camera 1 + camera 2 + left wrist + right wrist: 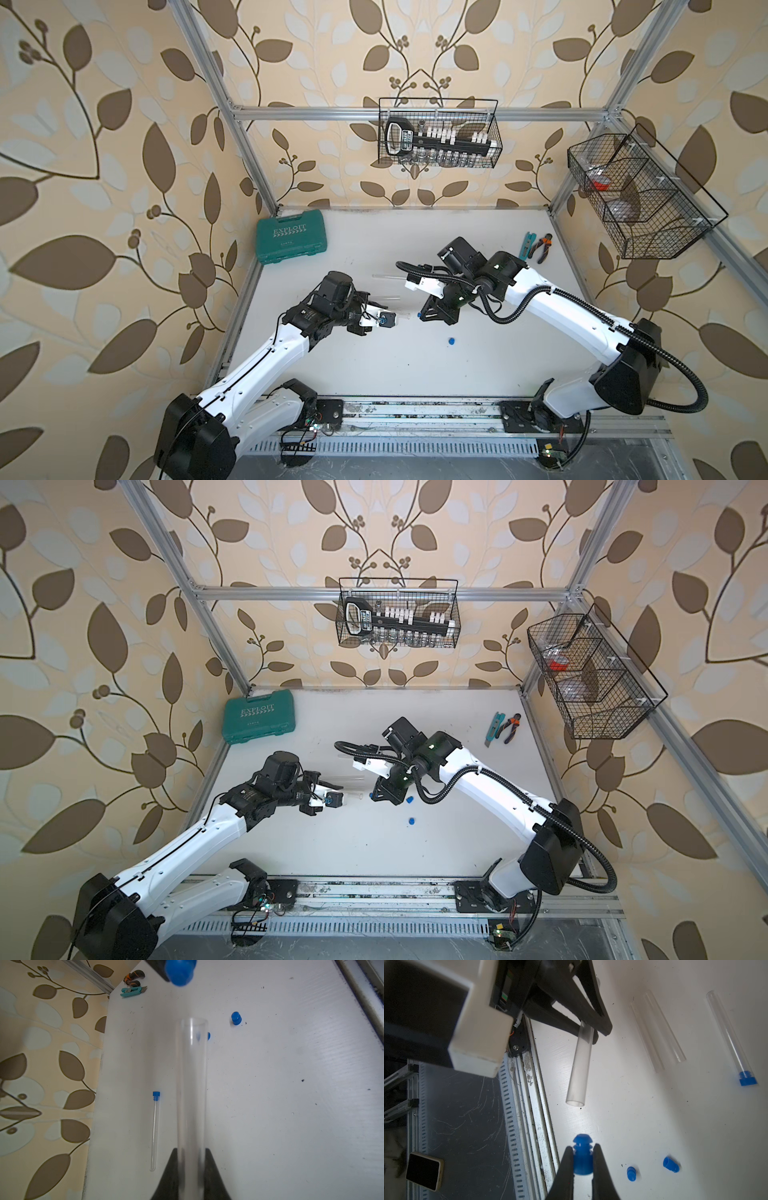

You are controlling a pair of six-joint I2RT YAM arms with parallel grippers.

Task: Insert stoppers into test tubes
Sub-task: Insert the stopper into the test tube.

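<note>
My left gripper [191, 1150] is shut on a clear test tube [191, 1084], whose open mouth points toward my right gripper. My right gripper [582, 1147] is shut on a blue stopper [582, 1159], ribbed end toward the held tube [580, 1068], with a gap between them. In both top views the two grippers [395, 318] [422, 318] face each other above the table's middle. Two loose stoppers [631, 1173] [670, 1164] lie on the table. A stoppered tube [729, 1036] and two empty tubes [648, 1036] [664, 1026] lie further back.
A green tool case [291, 236] sits at the back left. Pliers [542, 245] and a teal cutter [527, 245] lie at the back right. Wire baskets hang on the back wall [438, 133] and on the right wall [640, 195]. A metal rail [415, 415] runs along the front edge.
</note>
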